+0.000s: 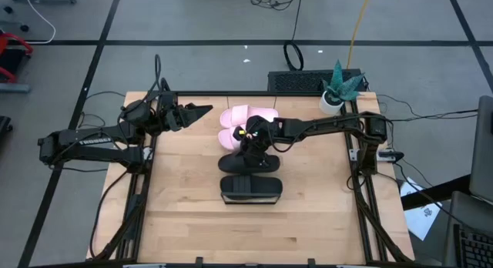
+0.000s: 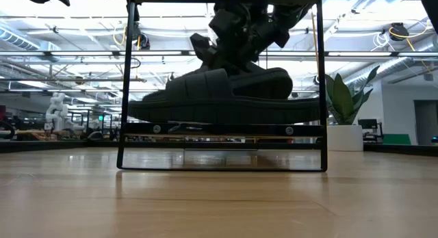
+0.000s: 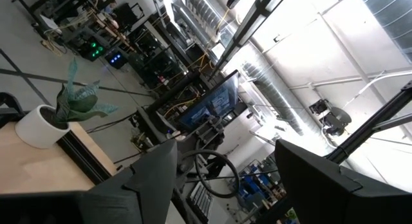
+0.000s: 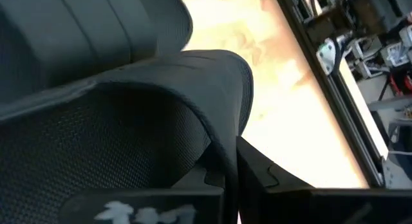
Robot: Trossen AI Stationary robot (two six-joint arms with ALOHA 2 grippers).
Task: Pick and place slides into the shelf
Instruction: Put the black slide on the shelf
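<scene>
Two light pink slides (image 1: pixel 245 123); two black slides (image 1: pixel 250 175); pale wood table (image 1: pixel 285 156); white-potted green plant (image 1: pixel 337 87).

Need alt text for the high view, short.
Top-down view of a wooden table: the right gripper reaches to the centre over a black slide, with a second black slide just below and a pink pair above. The left gripper hangs open near the table's upper left; a potted plant sits upper right.
</scene>
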